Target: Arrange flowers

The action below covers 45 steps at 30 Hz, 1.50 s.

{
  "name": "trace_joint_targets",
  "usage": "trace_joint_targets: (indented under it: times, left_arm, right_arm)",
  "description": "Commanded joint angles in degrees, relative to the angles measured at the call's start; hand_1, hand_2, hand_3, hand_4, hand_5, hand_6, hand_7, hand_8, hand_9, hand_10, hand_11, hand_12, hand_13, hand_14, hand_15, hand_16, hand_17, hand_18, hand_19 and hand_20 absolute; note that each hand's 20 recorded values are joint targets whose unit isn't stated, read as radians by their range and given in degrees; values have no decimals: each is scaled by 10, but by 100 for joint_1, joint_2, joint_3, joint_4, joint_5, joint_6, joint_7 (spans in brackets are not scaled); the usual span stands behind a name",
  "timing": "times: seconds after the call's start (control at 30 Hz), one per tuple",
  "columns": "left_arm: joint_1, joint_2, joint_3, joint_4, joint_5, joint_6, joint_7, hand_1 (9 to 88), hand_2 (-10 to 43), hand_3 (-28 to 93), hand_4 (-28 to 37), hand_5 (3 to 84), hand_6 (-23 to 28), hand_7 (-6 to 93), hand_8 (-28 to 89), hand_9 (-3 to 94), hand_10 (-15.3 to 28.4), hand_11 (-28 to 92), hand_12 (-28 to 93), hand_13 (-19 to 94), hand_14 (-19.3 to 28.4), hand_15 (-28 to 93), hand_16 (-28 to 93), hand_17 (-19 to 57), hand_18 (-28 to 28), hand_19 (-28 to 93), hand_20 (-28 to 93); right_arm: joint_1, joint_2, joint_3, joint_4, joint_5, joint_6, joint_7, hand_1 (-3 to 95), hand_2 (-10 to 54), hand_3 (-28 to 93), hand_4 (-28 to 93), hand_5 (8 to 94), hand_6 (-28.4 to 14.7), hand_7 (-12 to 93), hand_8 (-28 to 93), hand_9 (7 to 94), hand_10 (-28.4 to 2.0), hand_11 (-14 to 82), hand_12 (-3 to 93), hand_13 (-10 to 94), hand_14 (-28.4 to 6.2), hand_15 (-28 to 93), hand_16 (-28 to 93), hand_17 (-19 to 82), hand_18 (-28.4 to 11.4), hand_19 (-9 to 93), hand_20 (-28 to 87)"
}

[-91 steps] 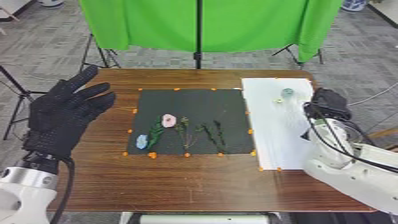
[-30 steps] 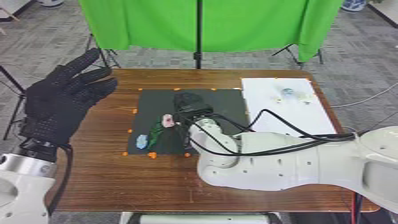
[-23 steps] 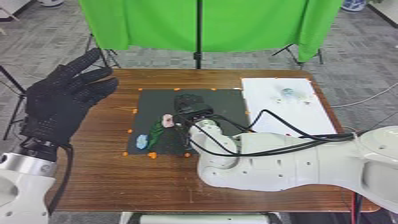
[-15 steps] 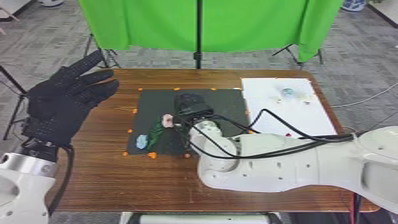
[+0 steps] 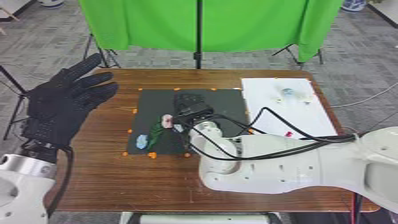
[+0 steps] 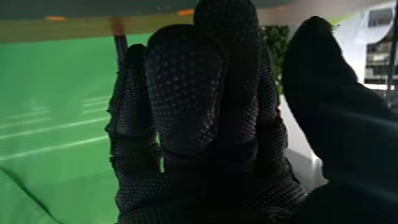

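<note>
My right hand [image 5: 189,104] is low over the dark mat [image 5: 226,97], hiding part of it. In the right wrist view the right hand [image 6: 209,115] has fairly straight fingers, the thumb apart, and a green leafy stem [image 6: 276,42] shows between them. Just left of the hand lie a pink flower [image 5: 167,121], green leaves [image 5: 156,135] and a blue flower [image 5: 142,141]. A pale blue flower [image 5: 287,92] rests on the white sheet [image 5: 271,117], with small pale pieces around it. My left hand [image 5: 67,102] is raised beside the table's left edge, fingers straight.
Orange markers [image 5: 153,155] line the mat's border. My right forearm and its loose cables cross the white sheet's lower part, near a small red piece [image 5: 289,134]. A green cloth [image 5: 142,25] hangs on a stand behind the brown table [image 5: 115,175].
Since the earliest view, my right hand has moved left from the white sheet's right edge to the dark mat. Lately it has barely moved. My left hand has shifted only slightly.
</note>
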Motion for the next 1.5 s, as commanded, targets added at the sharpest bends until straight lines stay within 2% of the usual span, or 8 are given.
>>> trace_joint_targets:
  times: [0.03, 0.3, 0.47, 0.6, 0.8, 1.17, 1.3, 1.5]
  left_arm:
    - [532, -240, -218, -174, 16, 185, -42, 215, 77, 768, -282, 337, 86, 144, -100, 295, 204, 283, 104, 223, 279, 517, -104, -86, 258, 592, 154]
    - [799, -324, -252, -262, -24, 354, 110, 213, 78, 764, -283, 335, 85, 145, -100, 295, 204, 282, 104, 223, 279, 517, -104, -86, 258, 592, 153]
    - [754, -361, -190, -264, -12, 381, 103, 213, 79, 764, -283, 335, 85, 146, -100, 295, 204, 282, 104, 223, 279, 517, -103, -86, 258, 592, 153]
    - [664, -328, -127, -235, -34, 388, 84, 213, 79, 765, -283, 334, 84, 146, -100, 295, 204, 282, 105, 224, 279, 516, -103, -86, 258, 592, 153]
    - [647, -345, -87, -227, -45, 407, 97, 212, 80, 763, -283, 334, 84, 147, -101, 295, 204, 282, 104, 223, 279, 516, -104, -87, 258, 592, 154]
    - [560, -300, -31, -189, -36, 316, 76, 214, 78, 766, -283, 333, 84, 147, -101, 295, 205, 282, 105, 222, 280, 516, -103, -87, 258, 591, 154]
    - [421, -306, 31, -152, -19, 263, -27, 213, 78, 767, -283, 333, 84, 148, -101, 295, 205, 281, 105, 223, 279, 516, -103, -87, 258, 591, 154]
    - [349, -303, 63, -132, -11, 234, -71, 214, 78, 767, -283, 333, 84, 147, -101, 295, 204, 281, 105, 223, 280, 516, -103, -87, 258, 591, 154]
  right_arm:
    - [221, 702, 572, -492, -242, 220, -114, 400, -95, 759, -283, 729, 19, 155, -76, 901, -86, 258, 171, 839, -46, 598, 183, 332, -183, 899, 36]
    - [-134, 1833, 1511, -552, 129, -58, -182, 382, -95, 766, -283, 685, 4, 151, -124, 865, -101, 247, 164, 815, -59, 593, 175, 317, -190, 889, 35]
    - [-468, 2308, 1979, -341, 637, -485, -301, 371, -95, 763, -283, 617, -15, 139, -120, 806, -115, 234, 153, 787, -72, 587, 166, 297, -198, 875, 34]
    - [-607, 2588, 2053, -216, 891, -828, -208, 351, -95, 765, -283, 553, -19, 129, -117, 782, -129, 231, 147, 767, -80, 596, 158, 288, -202, 870, 40]
    - [-858, 2784, 2202, 17, 1051, -1287, -87, 338, -95, 759, -283, 505, -13, 121, -115, 774, -134, 232, 147, 767, -83, 604, 153, 285, -207, 870, 47]
    - [-757, 2964, 1954, 259, 1167, -1472, 0, 335, -95, 764, -283, 473, -1, 124, -117, 773, -134, 235, 146, 765, -84, 613, 148, 284, -209, 867, 54]
    - [-783, 2941, 1952, 270, 1166, -1577, 38, 334, -95, 765, -283, 453, 1, 122, -118, 751, -138, 230, 144, 756, -84, 615, 148, 277, -207, 860, 54]
    - [-770, 2938, 1861, 350, 1170, -1622, 51, 334, -95, 765, -283, 446, 1, 121, -118, 747, -138, 229, 143, 753, -84, 616, 145, 276, -207, 855, 58]
